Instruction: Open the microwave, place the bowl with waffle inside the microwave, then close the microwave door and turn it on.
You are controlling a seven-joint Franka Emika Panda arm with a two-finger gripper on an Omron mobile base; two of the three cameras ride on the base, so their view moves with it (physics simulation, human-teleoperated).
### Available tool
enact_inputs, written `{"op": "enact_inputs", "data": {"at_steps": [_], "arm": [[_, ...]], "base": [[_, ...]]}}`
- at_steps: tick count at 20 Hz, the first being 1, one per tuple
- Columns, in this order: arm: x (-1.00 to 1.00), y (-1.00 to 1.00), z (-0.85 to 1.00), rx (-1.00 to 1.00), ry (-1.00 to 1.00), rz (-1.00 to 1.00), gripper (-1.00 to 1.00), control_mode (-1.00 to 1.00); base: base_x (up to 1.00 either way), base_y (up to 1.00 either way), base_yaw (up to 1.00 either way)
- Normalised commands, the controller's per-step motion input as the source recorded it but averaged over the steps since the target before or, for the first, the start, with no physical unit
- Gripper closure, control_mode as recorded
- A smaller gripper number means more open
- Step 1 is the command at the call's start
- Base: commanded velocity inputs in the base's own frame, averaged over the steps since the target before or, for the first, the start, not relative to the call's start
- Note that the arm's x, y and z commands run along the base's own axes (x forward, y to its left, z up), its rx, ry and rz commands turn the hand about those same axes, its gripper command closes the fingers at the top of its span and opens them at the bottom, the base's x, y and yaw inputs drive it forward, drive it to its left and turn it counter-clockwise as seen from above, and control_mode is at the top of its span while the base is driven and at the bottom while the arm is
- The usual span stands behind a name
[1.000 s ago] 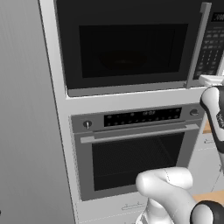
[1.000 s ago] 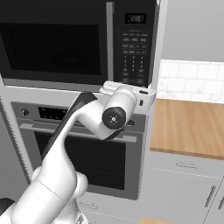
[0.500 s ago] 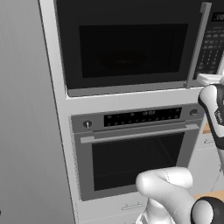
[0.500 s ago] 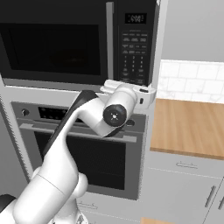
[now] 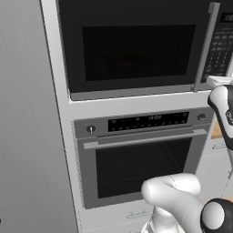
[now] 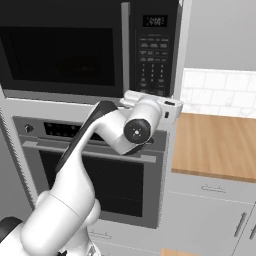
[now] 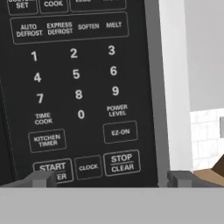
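The black microwave (image 5: 136,50) is built in above the oven, and its microwave door (image 6: 65,50) is shut, with the grey vertical handle (image 5: 205,45) at its right edge. My gripper (image 7: 110,179) is open and sits very close to the keypad panel (image 7: 74,87). One fingertip (image 7: 41,178) is just under the START button (image 7: 51,168); the other fingertip (image 7: 179,178) is past the panel's right edge. The white hand (image 6: 150,102) hovers below the keypad (image 6: 152,55). The bowl and the waffle are hidden; the dark window shows nothing clear.
A silver oven (image 5: 141,154) with a horizontal bar handle (image 5: 145,139) sits under the microwave. To the right a wooden counter (image 6: 220,145) lies over grey drawers (image 6: 215,210), with a white tiled wall (image 6: 220,92) behind. A tall grey panel (image 5: 27,136) stands on the left.
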Motion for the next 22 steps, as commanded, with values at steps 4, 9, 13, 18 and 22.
{"op": "enact_inputs", "data": {"at_steps": [4,9,13,18,22], "arm": [[0.00,-0.04,-0.10,0.00,0.00,0.00,-1.00,-1.00],[0.00,0.00,-0.07,0.00,0.00,0.00,-1.00,-1.00],[0.01,0.01,0.00,0.00,0.00,0.00,-1.00,-1.00],[0.03,0.00,0.00,0.00,0.01,0.00,-1.00,-1.00],[0.04,0.01,0.00,0.00,0.02,0.00,-1.00,-1.00]], "base": [[0.00,0.00,0.00],[0.00,0.00,0.00],[0.00,0.00,0.00],[0.00,0.00,0.00],[0.00,0.00,0.00]]}}
